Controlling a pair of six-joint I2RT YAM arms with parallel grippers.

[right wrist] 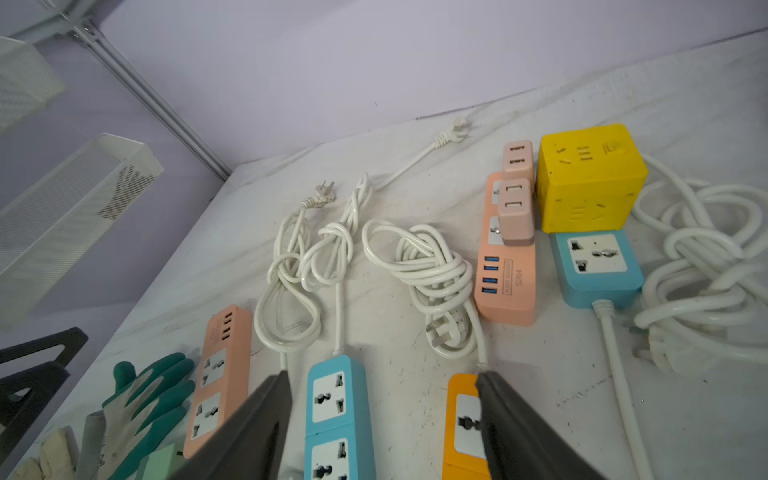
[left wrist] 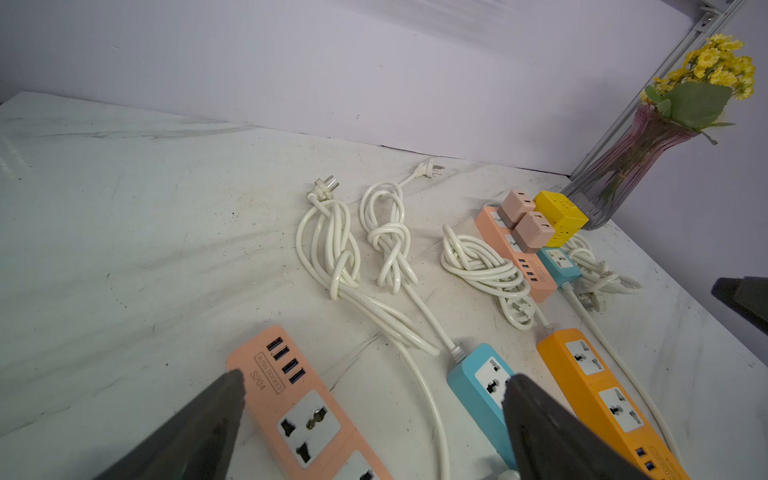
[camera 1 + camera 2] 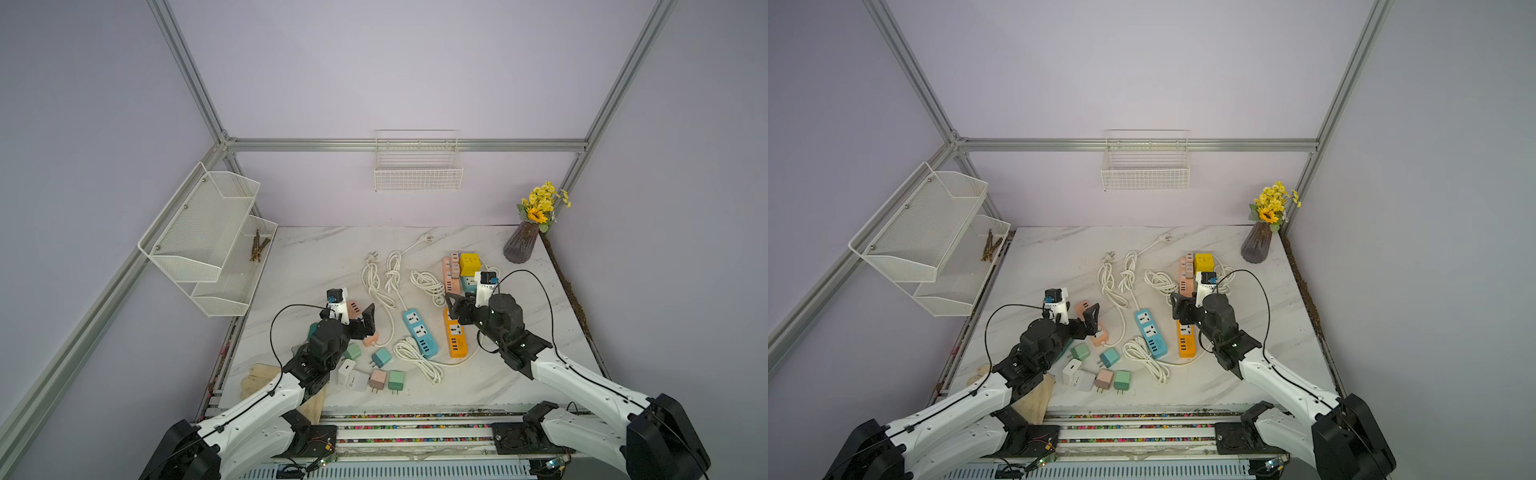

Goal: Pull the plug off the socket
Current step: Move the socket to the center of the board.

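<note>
We see two pink plugs still seated in the far pink socket strip; our left claw and right claw stand open and empty, so pulling remains.

Table: we find a marble top, cluttered at centre.
Left gripper: we place it over the near pink strip.
Right gripper: above the far end of the orange strip.
Blue strip: between those two strips, white cord coiled beside it.
Far pink strip: two plugs seated in it; yellow cube just beside.
Adapters: we count six, loose, near the front edge.
Vase: upright, far right corner, yellow flowers.
Basket: on the back wall.
</note>
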